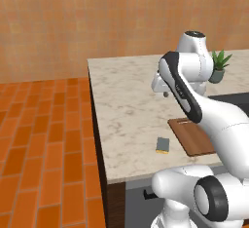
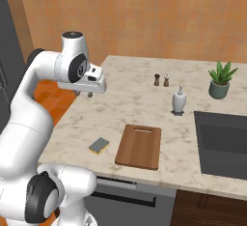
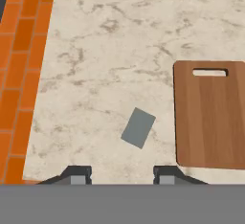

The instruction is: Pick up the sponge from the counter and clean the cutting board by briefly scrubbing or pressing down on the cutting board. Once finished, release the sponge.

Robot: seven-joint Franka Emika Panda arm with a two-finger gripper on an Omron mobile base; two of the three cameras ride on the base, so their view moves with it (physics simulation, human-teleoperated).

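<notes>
The sponge (image 1: 162, 145) (image 2: 99, 146) lies flat on the beige marble counter (image 1: 126, 100) (image 2: 135, 99) near its front edge. In the hand view the sponge (image 3: 138, 128) shows its grey-blue top, turned at an angle. Just right of it lies the reddish-brown cutting board (image 2: 140, 146) (image 3: 210, 115), its slotted handle toward the wall; my arm partly covers the cutting board (image 1: 192, 135) in the left base view. My gripper (image 1: 166, 94) (image 2: 83, 93) (image 3: 122, 175) hangs well above the counter, open, its fingertips (image 3: 79, 174) wide apart and holding nothing.
A potted plant (image 2: 221, 82) (image 1: 219, 66), a soap dispenser (image 2: 179, 99) and two shakers (image 2: 161, 80) stand farther back. The dark sink (image 2: 224, 143) is sunk into the counter right of the board. Orange brick floor (image 1: 44, 139) lies past the counter's left edge.
</notes>
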